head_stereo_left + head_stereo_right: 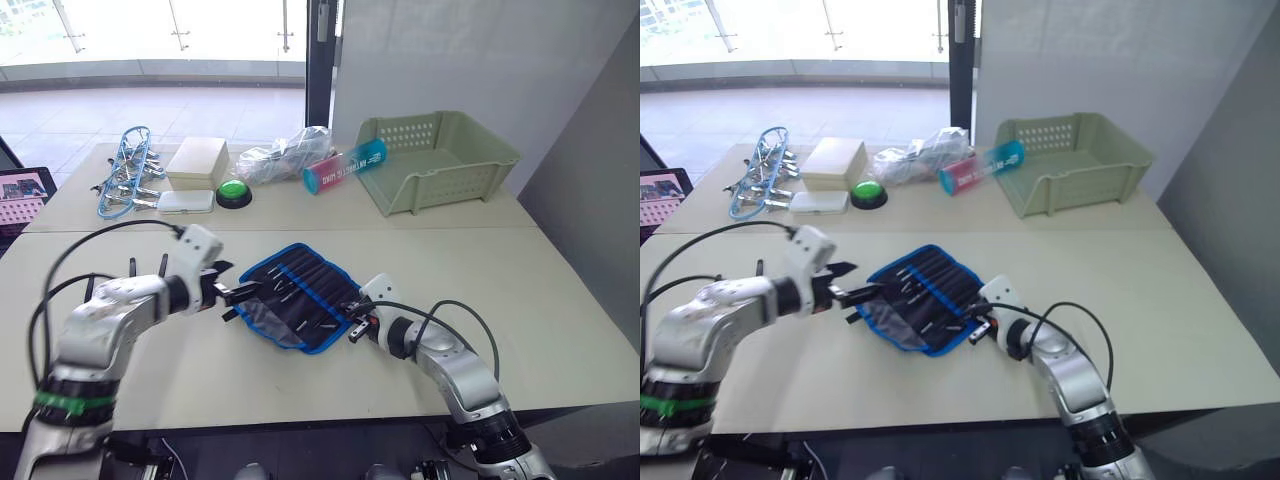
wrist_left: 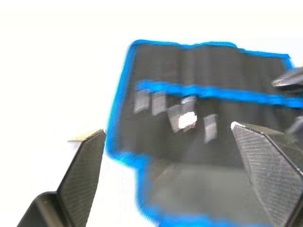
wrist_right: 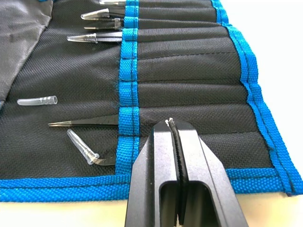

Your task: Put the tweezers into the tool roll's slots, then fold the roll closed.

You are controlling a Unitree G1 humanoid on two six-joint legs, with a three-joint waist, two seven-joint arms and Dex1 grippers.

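Two grippers flank the tool roll (image 1: 296, 294), which lies unfolded near the middle of the bench (image 1: 560, 300), largest thing in reach. At the roll's left edge the left gripper (image 1: 232, 296) has its fingers spread wide apart over the blue edging, while the right gripper (image 3: 176, 137) sits at the opposite edge with its fingers pressed together, holding nothing visible. Several tweezers (image 3: 85, 123) are tucked in the slots (image 3: 189, 94), tips poking out past the blue band.
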